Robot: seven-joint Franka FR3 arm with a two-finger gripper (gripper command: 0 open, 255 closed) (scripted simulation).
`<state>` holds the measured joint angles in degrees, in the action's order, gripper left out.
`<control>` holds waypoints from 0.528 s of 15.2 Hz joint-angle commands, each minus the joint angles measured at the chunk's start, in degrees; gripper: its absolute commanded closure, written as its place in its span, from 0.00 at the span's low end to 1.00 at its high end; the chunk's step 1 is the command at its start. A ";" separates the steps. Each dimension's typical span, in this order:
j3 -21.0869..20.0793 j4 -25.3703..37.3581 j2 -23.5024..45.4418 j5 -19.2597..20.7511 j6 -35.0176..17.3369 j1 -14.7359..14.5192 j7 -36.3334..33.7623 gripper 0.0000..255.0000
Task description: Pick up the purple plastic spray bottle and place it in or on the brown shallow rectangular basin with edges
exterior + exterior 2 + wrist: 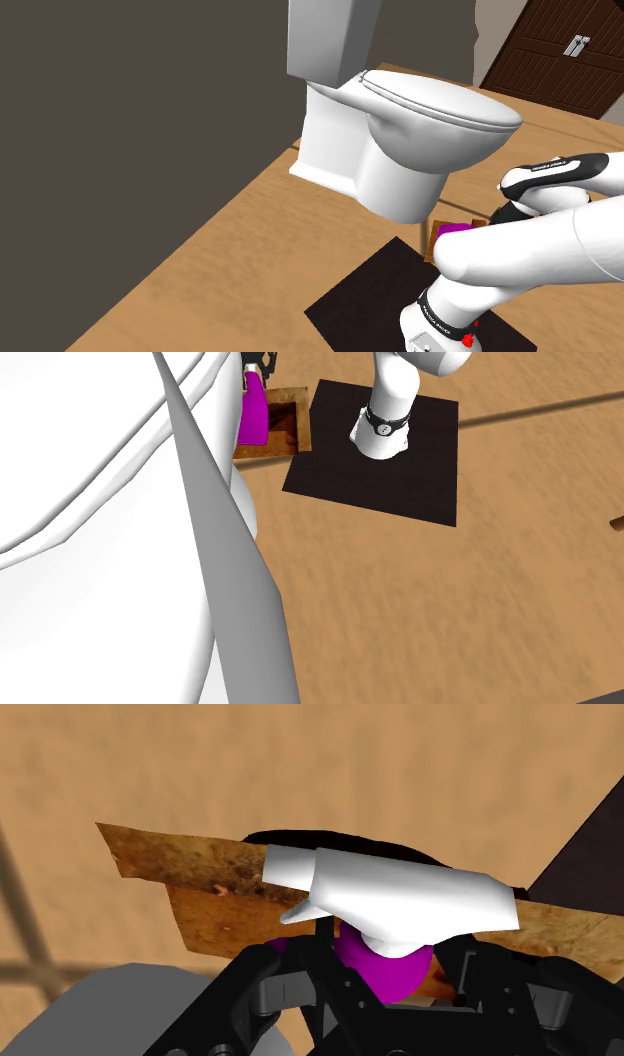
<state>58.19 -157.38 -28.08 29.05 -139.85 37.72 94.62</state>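
White toilet (100,502), lid shut, looms closest and largest in the second exterior view, standing on a bare wood floor (450,612). Near the toilet's bowl lies a black mat (400,482), and the white arm (540,240) rises from it and bends back towards the toilet. Between the toilet and the mat, just beside the mat's edge, sits a brown shallow basin (285,422) with low raised edges and a mottled, rusty-looking surface. A purple spray bottle (252,412) with a white trigger head stands upright over the basin on the side nearer the toilet. Whether its base touches the basin cannot be told. Black fingers (270,994) are closed against the bottle's purple body, one on each side, just under the trigger head.
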 commanded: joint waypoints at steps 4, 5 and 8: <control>4.56 -1.08 4.78 -1.22 -6.00 -3.52 1.56 1.00; 4.56 -1.08 4.78 -1.22 -6.00 -3.52 1.56 1.00; 4.56 -1.08 4.78 -1.22 -6.00 -3.51 1.56 1.00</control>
<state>62.60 -158.17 -23.51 27.91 -145.85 34.35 96.14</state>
